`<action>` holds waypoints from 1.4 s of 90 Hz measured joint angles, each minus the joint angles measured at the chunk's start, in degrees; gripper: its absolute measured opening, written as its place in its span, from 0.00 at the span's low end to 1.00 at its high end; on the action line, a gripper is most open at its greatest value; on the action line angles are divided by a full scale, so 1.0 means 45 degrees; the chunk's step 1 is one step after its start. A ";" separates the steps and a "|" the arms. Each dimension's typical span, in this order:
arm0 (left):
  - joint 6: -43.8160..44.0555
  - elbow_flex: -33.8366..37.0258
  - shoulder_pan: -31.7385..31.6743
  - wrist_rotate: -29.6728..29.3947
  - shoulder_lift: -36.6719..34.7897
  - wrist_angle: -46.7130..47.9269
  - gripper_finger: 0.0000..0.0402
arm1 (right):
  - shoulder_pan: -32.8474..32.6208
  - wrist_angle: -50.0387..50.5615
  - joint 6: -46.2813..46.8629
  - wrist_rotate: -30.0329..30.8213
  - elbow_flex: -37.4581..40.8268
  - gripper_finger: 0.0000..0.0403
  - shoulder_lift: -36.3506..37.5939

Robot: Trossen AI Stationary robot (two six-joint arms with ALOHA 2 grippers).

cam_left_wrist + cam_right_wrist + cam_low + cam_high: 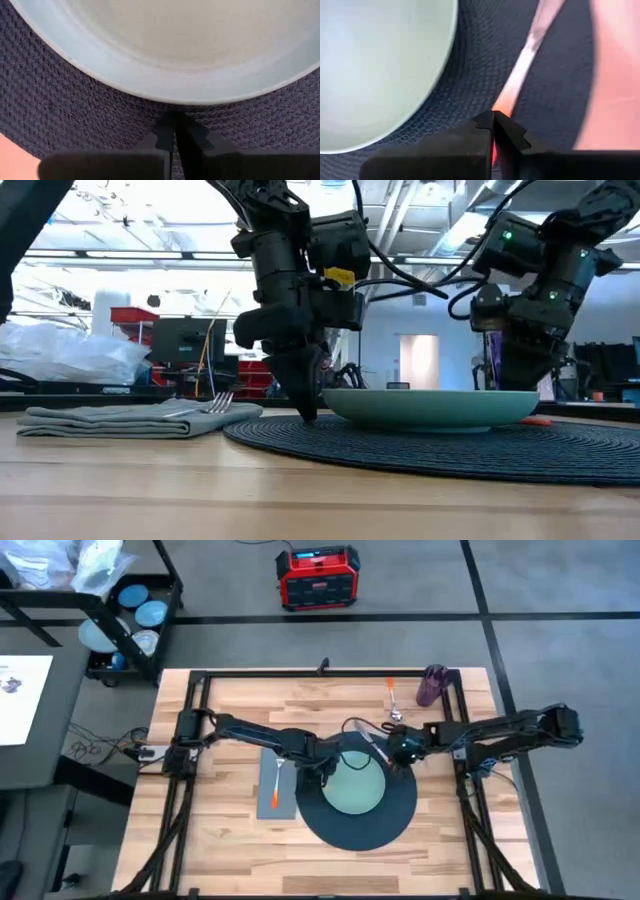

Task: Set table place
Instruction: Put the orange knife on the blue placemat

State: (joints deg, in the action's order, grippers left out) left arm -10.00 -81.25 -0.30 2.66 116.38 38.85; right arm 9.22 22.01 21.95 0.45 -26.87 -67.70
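Left jaws (174, 131) resting empty on woven round mat (60, 110), right jaws (494, 131) pinching knife (527, 50), glossy plate (375, 65)

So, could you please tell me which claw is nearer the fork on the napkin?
Left. The left claw sits on the mat by the plate's napkin-side edge, close to the fork; the right claw is across the plate.

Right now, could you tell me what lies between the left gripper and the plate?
Only a narrow strip of the dark woven mat; the left wrist view shows the left gripper just short of the plate.
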 joint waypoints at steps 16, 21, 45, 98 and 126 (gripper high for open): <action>-0.0020 0.0000 0.0005 0.0000 0.0000 -0.0034 0.00 | 0.0342 0.0333 -0.0034 0.0034 0.0005 0.00 -0.0221; 0.0057 0.0000 0.0005 0.0000 0.0000 -0.0039 0.00 | 0.0251 0.0197 -0.0022 0.0026 0.0005 0.00 -0.0526; 0.0094 -0.0004 0.0023 0.0000 0.0000 0.0007 0.00 | -0.1178 -0.1387 0.0973 -0.0386 -0.0063 0.00 -0.1935; -0.0005 -0.0005 -0.0015 -0.0005 0.0000 -0.0656 0.00 | -0.2266 -0.1596 0.1390 -0.1382 -0.0243 0.00 -0.1444; 0.0024 -0.0015 -0.0015 -0.0016 0.0000 -0.0384 0.00 | -0.2437 -0.1533 0.0934 -0.0883 -0.0622 0.00 -0.1444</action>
State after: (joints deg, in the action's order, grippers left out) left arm -9.89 -81.32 -0.36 2.59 116.38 37.12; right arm -1.74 15.11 26.16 -3.53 -29.67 -74.19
